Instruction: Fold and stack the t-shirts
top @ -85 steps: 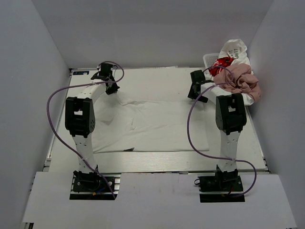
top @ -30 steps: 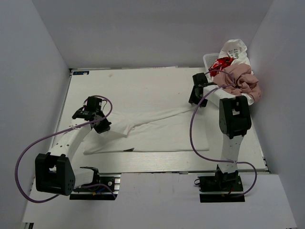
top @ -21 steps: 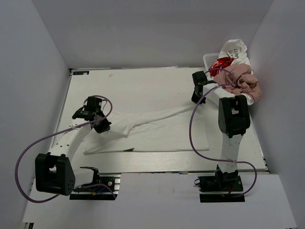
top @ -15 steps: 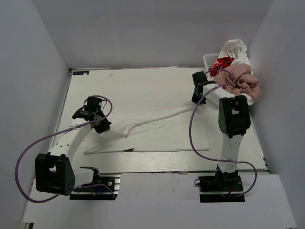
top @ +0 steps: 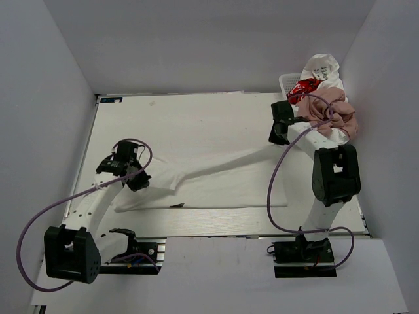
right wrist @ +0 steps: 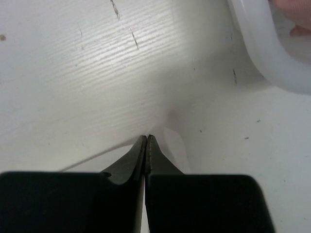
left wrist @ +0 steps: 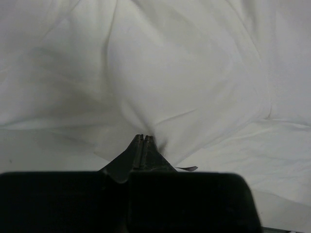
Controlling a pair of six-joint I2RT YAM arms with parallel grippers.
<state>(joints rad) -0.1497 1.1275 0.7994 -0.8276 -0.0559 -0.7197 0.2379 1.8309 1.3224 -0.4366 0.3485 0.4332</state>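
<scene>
The left tool (top: 137,181) is squeezing shut, pinching the left side of a white shirt (top: 222,186) that is lying on the surface (top: 196,118). The right tool (top: 277,139) is squeezing shut too, pinching the shirt's far right corner, and the cloth is stretching in a long ridge between them. Other shirts (top: 334,111) are sitting piled in a basket (top: 286,82) at the far right.
</scene>
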